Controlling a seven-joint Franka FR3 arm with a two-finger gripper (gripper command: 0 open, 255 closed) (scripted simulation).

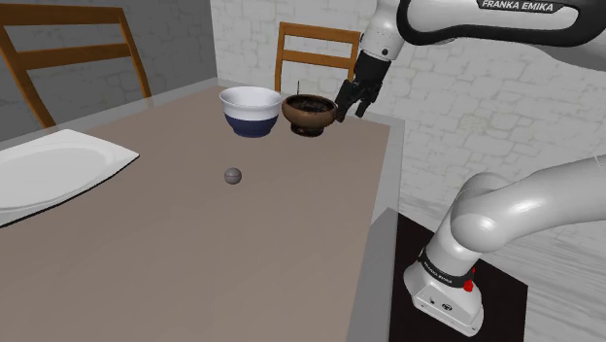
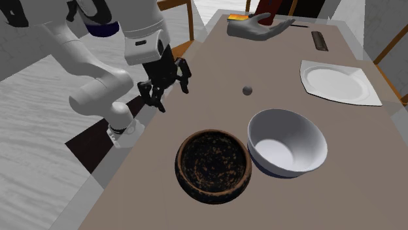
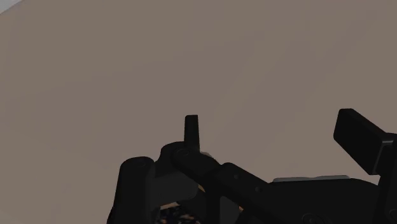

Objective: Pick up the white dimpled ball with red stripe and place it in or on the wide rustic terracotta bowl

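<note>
Shoulder view shows the hand, wide and empty, near the dark brown bowl, the small grey ball well apart from it on the tabletop; wrist view shows part of the bowl at the bottom among its fingers, tabletop beyond.

"FRANKA EMIKA" on the white arm

Table: taupe top, pale edge. Wooden slat-back chair at its far end; second wooden chair at the shoulder view's left. White brick wall at that view's right, grey brick wall far left. Floor pale, streaked. Even light.
</note>
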